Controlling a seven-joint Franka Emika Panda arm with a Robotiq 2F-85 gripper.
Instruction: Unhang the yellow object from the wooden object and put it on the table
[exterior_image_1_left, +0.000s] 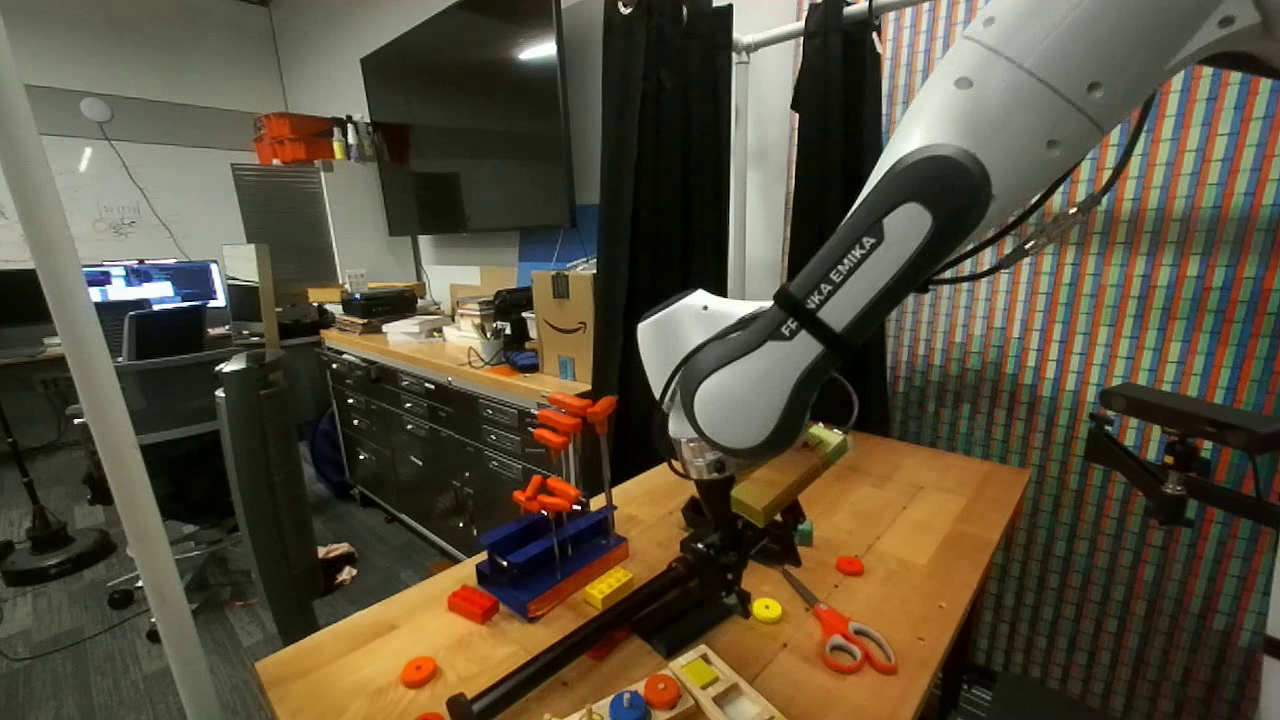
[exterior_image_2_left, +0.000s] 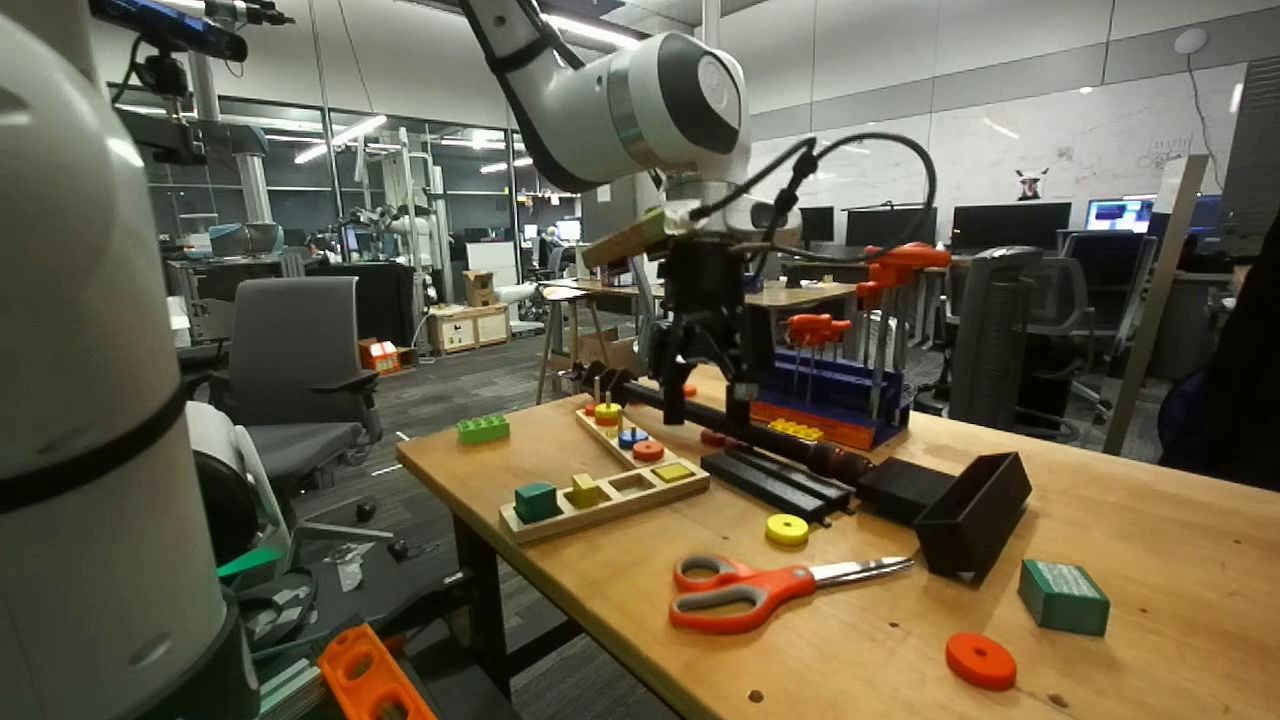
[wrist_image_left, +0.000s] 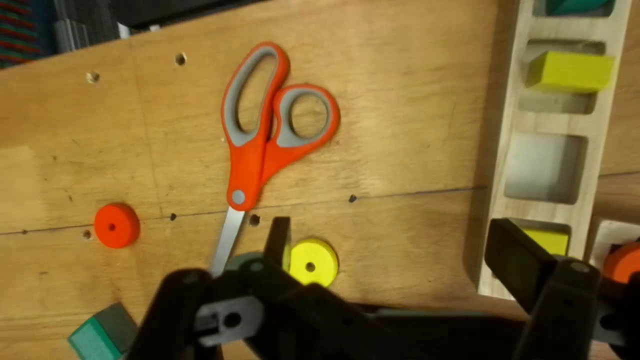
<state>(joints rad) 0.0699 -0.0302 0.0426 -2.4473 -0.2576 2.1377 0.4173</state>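
Observation:
A yellow ring (exterior_image_2_left: 607, 412) sits on a peg of a narrow wooden peg board (exterior_image_2_left: 612, 448) in an exterior view. The board also holds a blue ring and an orange ring; in the wrist view only part of it (wrist_image_left: 612, 237) shows. Another yellow disc lies flat on the table, seen in an exterior view (exterior_image_2_left: 787, 529) and in the wrist view (wrist_image_left: 316, 264). The light-brown wooden table (exterior_image_2_left: 850, 660) lies below. My gripper (exterior_image_2_left: 707, 400) points down above the table, open, with nothing between its fingers. In the wrist view the gripper (wrist_image_left: 392, 242) spans between the disc and a wooden tray.
The wooden block tray (wrist_image_left: 537, 212) joins the peg board. Orange scissors (exterior_image_2_left: 745, 597), a long black bar (exterior_image_1_left: 580, 645), an open black box (exterior_image_2_left: 975, 515) and a green block (exterior_image_2_left: 1064, 598) lie around. A blue rack (exterior_image_1_left: 555, 560) holds tall orange-handled tools.

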